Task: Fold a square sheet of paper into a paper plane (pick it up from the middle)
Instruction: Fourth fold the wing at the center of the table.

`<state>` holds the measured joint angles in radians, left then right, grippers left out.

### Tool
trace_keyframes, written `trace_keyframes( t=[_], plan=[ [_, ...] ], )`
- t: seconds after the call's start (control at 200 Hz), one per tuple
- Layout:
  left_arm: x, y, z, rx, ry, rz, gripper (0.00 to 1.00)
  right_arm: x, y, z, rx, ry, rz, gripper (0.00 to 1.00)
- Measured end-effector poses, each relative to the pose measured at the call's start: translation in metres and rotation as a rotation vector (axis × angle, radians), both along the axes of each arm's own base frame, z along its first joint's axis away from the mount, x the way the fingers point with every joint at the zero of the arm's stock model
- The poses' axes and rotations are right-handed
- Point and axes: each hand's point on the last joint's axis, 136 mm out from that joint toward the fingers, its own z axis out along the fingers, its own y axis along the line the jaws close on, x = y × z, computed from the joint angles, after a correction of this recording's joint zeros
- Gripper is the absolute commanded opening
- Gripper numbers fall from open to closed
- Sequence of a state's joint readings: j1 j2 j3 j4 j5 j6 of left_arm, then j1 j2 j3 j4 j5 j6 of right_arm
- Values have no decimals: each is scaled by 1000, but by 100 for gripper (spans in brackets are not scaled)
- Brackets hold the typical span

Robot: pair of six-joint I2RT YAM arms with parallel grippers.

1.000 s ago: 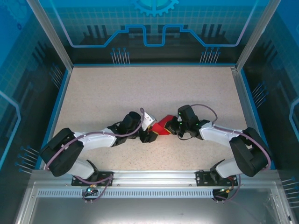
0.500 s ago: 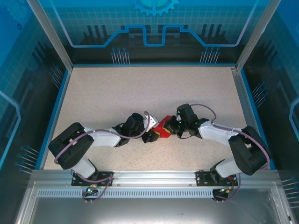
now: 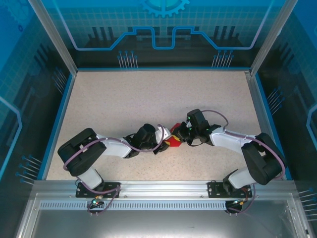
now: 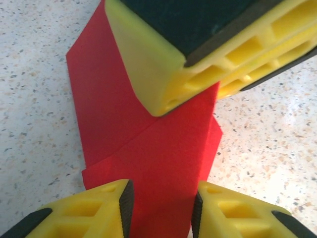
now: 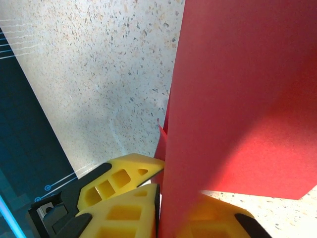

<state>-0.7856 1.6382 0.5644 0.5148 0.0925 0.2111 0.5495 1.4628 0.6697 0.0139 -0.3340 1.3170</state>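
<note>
Red and folded, the sheet of paper [image 5: 237, 99] lies so close to the right wrist camera that it covers one finger of the right end effector [image 5: 166, 201], which pinches its lower edge; from above we see little of it between the two wrists. It sits near the middle of the speckled beige worktop [image 3: 148, 94], inside blue-lit walls [image 3: 163, 34]. Both arms reach low and inward to meet there, and the left end effector [image 4: 159, 210] holds its pads partly spread over the sheet.
</note>
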Motion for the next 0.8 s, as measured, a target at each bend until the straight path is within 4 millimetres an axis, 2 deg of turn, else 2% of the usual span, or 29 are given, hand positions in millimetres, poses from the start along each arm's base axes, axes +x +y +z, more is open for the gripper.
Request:
trace_keyframes(
  t=[0.18,0.29,0.44,0.65,0.8],
  plan=[
    [5,2,2,5,-25,19,27,-2,-1,-1,4,18,-3,25],
    [4,2,1,2,-18,22,21,-1,-8,-2,-10,26,-14,37],
    [0,0,-3,-10,19,20,15,2,-20,8,-34,-24,-21,48],
    [-9,-4,-11,-47,137,36,13,3,-37,37,-79,-184,5,53],
    [-9,-11,-4,-97,237,55,13,-4,-46,36,-126,-248,53,53]
  ],
)
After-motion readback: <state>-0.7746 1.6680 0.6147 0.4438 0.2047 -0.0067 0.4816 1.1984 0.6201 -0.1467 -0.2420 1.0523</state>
